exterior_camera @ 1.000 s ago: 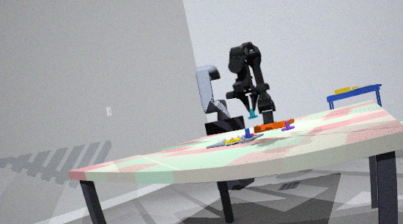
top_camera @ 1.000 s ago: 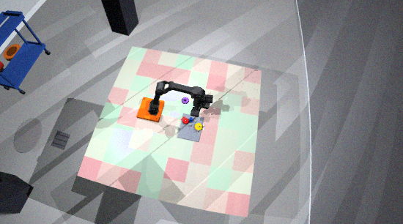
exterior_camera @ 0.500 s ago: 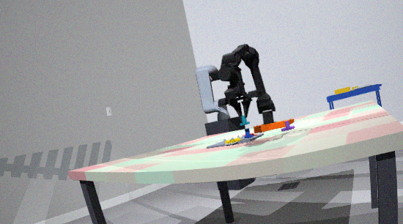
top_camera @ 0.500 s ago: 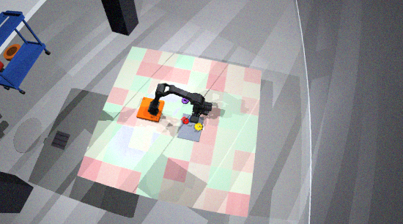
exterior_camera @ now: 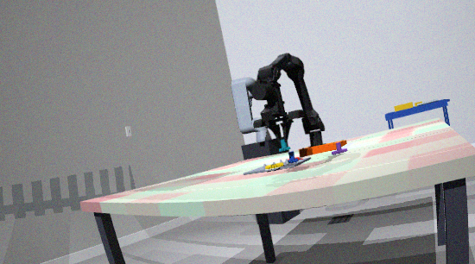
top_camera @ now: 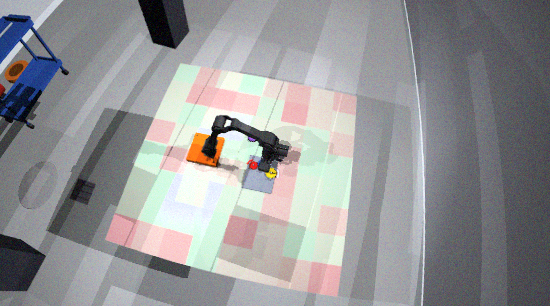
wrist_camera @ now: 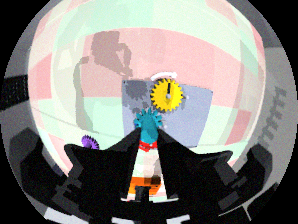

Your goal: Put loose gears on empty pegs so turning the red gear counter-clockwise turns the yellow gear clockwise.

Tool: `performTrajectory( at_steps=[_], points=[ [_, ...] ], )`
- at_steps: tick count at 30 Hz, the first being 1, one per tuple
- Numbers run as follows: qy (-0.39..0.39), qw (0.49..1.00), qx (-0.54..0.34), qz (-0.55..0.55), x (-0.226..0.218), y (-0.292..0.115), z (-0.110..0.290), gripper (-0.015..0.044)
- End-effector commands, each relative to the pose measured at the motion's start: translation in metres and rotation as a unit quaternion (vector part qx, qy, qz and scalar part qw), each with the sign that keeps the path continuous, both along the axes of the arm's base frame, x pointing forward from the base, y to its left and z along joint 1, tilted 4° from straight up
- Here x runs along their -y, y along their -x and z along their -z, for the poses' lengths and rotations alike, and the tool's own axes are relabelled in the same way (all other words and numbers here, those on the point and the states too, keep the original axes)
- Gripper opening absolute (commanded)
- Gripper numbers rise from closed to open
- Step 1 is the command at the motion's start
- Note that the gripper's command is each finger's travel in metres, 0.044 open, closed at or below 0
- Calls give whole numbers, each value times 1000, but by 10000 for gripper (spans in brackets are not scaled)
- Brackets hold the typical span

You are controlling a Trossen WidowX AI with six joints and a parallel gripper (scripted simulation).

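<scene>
My gripper is shut on the teal gear by its upright stem and holds it above the grey board. The red gear is on the board, partly behind the teal gear in the wrist view. The yellow gear with its black stripe is on the board. A blue gear with a stem stands on the board near the red gear; the wrist view hides it. A purple gear stands on the table, off the board.
The orange base plate lies under the arm's foot. The white arrow curves beside the yellow gear. The table top has a pastel patchwork pattern. A blue cart stands away from the table.
</scene>
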State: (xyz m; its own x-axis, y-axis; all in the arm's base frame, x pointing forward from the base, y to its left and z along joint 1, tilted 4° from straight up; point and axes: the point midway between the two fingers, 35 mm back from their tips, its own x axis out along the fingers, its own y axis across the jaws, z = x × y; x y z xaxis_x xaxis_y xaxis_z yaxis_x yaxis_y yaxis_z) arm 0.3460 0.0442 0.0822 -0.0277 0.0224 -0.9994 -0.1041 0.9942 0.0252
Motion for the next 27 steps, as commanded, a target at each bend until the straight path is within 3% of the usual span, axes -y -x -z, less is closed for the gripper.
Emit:
performTrajectory(
  at_steps=[1, 13, 27],
  points=[
    [1, 1000, 1, -2, 1, 0, -2, 0],
    [3, 997, -1, 75, 1, 0, -2, 0],
    [3, 998, -1, 65, 0, 0, 4, 0]
  ],
)
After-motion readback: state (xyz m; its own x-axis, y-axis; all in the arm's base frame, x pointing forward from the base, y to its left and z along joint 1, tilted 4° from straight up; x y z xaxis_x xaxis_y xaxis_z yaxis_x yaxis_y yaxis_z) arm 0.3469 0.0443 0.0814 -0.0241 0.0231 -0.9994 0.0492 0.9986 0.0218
